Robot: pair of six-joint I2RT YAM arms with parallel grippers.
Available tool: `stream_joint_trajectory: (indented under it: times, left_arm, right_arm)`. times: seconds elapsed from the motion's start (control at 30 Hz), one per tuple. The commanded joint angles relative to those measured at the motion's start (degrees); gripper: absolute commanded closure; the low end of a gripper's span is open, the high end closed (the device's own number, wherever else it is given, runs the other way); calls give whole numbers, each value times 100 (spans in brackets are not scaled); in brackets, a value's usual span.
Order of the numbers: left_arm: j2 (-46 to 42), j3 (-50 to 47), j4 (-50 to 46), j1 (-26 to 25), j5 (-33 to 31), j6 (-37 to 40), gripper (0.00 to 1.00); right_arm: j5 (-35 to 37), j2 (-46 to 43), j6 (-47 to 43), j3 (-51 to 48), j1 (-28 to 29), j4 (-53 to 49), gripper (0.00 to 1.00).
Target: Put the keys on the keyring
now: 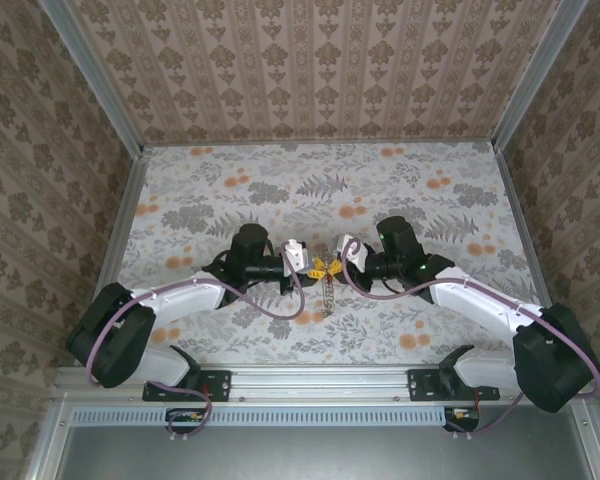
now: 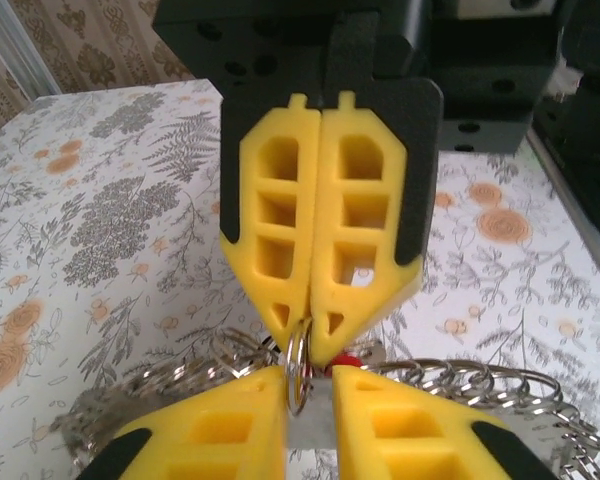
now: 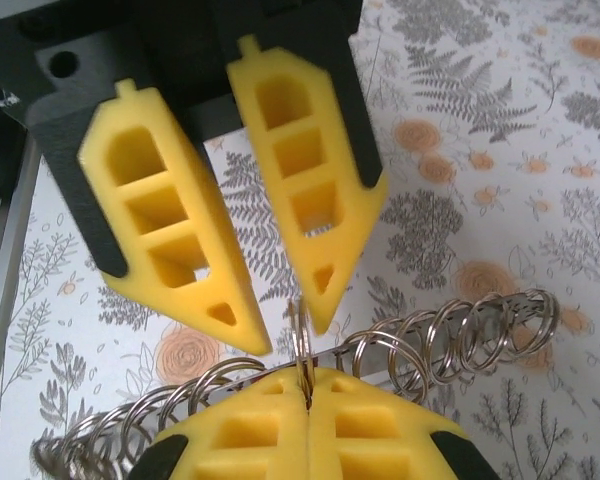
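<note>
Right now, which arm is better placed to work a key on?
Probably left: the left pincer is open, tips either side of the ring; the right pincer is shut on that ring, busy holding it.

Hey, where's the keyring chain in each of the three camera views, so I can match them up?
Top external: keyring, a short silvery strip at picture centre.
Left wrist: along the bottom edge, stretching to both sides.
Right wrist: sweeping from lower left up to the right.
Shared landmark: the small ring pinched by the right gripper.
</note>
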Motion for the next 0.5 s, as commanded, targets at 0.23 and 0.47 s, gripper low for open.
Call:
stream_joint_trajectory:
  times: [0.23,0.47]
  left_arm:
    - [-138,287,-710,-152,-465,451,75]
    - [-115,295,-513,-192,-384,350,74]
  right_arm:
    - [658,71,-458,566,254,-869,100]
    - [752,72,-490,633,343,-888,99]
